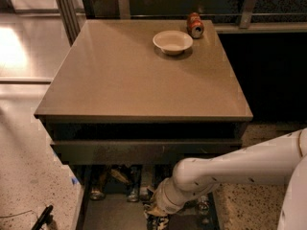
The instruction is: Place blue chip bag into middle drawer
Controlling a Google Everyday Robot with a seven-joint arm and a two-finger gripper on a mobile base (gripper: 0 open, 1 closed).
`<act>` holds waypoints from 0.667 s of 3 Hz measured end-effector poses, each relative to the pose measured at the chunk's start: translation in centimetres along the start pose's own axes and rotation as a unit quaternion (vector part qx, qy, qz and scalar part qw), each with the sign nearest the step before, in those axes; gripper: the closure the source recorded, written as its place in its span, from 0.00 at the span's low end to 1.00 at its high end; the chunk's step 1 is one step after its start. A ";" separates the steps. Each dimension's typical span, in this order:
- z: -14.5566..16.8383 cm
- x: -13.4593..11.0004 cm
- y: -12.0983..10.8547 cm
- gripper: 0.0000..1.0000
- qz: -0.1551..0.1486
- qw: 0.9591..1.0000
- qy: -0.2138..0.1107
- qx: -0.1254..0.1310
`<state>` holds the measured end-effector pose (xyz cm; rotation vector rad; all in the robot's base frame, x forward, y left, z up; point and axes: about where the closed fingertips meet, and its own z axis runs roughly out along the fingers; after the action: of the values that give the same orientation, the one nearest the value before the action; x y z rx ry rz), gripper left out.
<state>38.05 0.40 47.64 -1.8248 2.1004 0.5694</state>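
The big brown counter [139, 75] fills most of the view, and its top is flat and smooth. A fat white robot arm [230, 169] comes in from the right side, below the front right corner of the counter, and bends down under the front edge. Under that front edge a long dark drawer front [120, 151] sticks out a little. Lower down, the middle drawer [112, 213] is pulled out wide, with a dull grey floor and thin dark walls. A pale round bowl [172, 41] sits on the counter top near the back edge, a bit right of the middle. A red can [194, 25] lies on its side just beside the bowl, close to the back right corner. Some small cans and bottles [97, 190] stand at the back of the middle drawer, under the long drawer front. The gripper [154, 215] is down inside the middle drawer, at the end of the arm. The blue chip bag [160, 223] is a dark crumpled thing with white marks, right at the gripper, low in the drawer. Whether the gripper is squeezing the bag or has let it go cannot be told.
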 end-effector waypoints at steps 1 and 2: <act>0.4 0.2 -0.1 1.00 0.004 1.000 0.000 -0.005; 2.7 1.5 -0.3 1.00 0.022 0.999 0.001 -0.027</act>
<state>38.03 0.40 44.55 -1.8119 2.1525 0.6420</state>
